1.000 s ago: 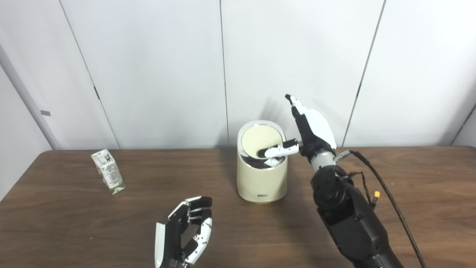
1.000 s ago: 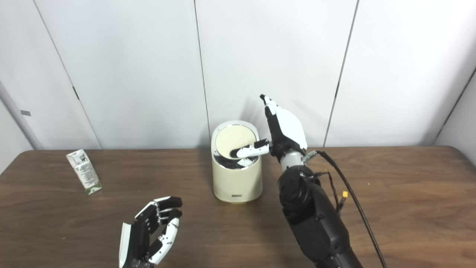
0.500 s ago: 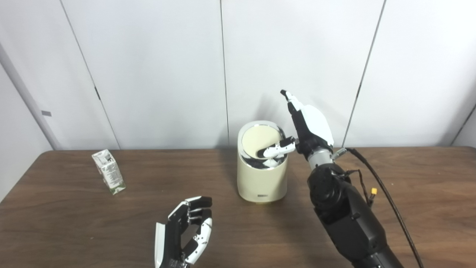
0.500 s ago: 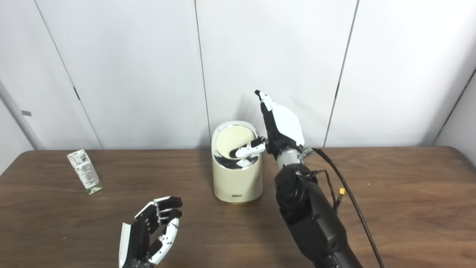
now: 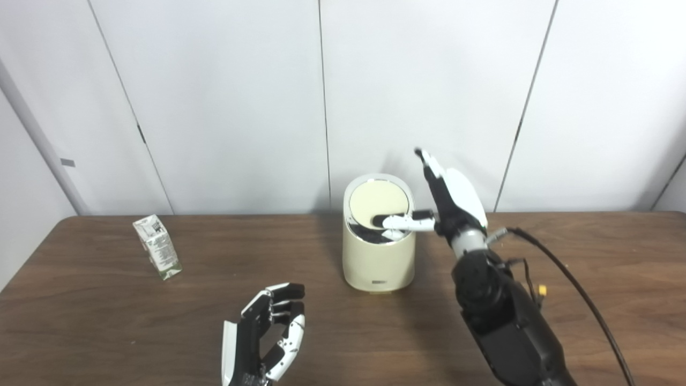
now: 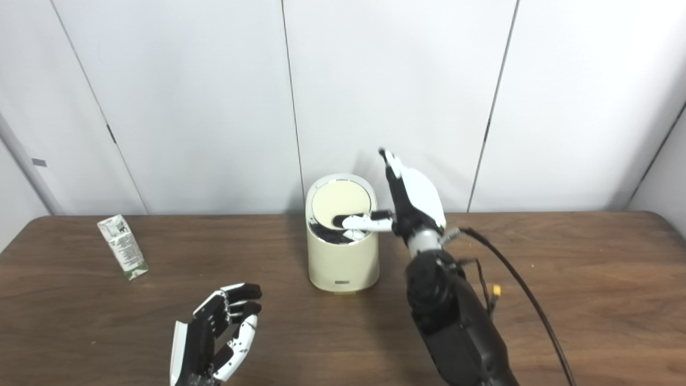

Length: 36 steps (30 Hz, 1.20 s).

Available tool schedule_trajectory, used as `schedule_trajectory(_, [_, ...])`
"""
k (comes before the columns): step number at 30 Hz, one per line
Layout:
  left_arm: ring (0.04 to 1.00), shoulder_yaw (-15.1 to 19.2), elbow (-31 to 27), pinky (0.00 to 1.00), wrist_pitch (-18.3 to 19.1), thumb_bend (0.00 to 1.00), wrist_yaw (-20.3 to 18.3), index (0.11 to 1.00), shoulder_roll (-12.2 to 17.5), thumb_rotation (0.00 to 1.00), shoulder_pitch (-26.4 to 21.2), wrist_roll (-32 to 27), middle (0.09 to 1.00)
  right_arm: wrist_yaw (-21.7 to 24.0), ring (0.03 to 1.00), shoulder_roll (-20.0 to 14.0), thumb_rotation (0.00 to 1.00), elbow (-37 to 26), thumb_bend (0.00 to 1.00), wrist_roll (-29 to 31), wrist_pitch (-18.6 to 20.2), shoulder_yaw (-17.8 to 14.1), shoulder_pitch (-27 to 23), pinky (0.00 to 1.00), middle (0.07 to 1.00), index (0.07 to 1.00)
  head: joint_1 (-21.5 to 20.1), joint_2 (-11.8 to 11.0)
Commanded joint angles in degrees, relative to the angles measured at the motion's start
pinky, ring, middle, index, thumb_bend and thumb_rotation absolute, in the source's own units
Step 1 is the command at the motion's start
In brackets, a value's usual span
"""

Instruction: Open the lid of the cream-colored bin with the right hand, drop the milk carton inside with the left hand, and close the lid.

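We see the right robot hand (image 5: 453,198) raised beside the cream-colored bin (image 5: 378,256), palm turned toward it, fingers (image 5: 427,162) held straight and pointing up; its thumb (image 5: 399,221) reaches sideways over the rim and presses on the lid (image 5: 378,202). The robot hand holds nothing and stays spread. The lid is shut and flat, with a dark, glossy crescent of the bin's top in front of it; what lies inside the bin we cannot tell. The bin stands near the middle of the bench (image 5: 589,300), toward its far edge. The right arm (image 5: 501,316) rises from the bench's near right side, with a black cable (image 5: 579,300) trailing beside it.

Our left robot hand (image 6: 214,335) hovers at the near edge, left of centre, palm facing right, fingers loosely curled together, holding nothing. The milk carton (image 5: 156,247) stands leaning slightly, well apart from both hands, toward the far left corner of the bench.
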Motion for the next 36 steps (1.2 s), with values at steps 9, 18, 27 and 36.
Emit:
schedule_trajectory(9, [0.594,-0.26,-1.30,0.51,-1.80,0.26,0.17,0.649,-0.06,0.28,-1.26,0.12,0.652,1.96,0.967,-0.06,0.90,-4.52,0.86,1.09,-0.57,-1.01,-1.20,0.87,0.992,0.994,-0.10,-0.18])
schedule_trajectory(18, [0.594,-0.35,-1.66,0.51,-1.13,0.26,0.05,0.651,-0.22,0.30,-1.10,0.31,0.652,2.70,0.964,-0.13,0.93,-4.53,0.87,0.54,0.02,-0.99,-1.20,0.87,0.989,0.993,-0.03,-0.16])
schedule_trajectory(27, [0.594,-0.30,-1.41,0.51,-1.08,0.27,0.16,0.651,-0.47,0.29,-1.05,0.15,0.652,2.78,0.954,-0.63,0.99,-8.97,0.96,1.38,-1.59,-2.01,1.36,0.85,0.990,0.996,0.28,-0.28])
schedule_trajectory(36, [0.592,-0.11,-1.08,0.51,-1.47,0.26,0.18,0.649,-0.16,0.28,-1.23,-0.33,0.653,-10.43,0.726,3.50,0.61,-18.58,0.45,5.83,-17.33,-9.48,13.03,0.58,0.816,0.815,0.38,-0.83])
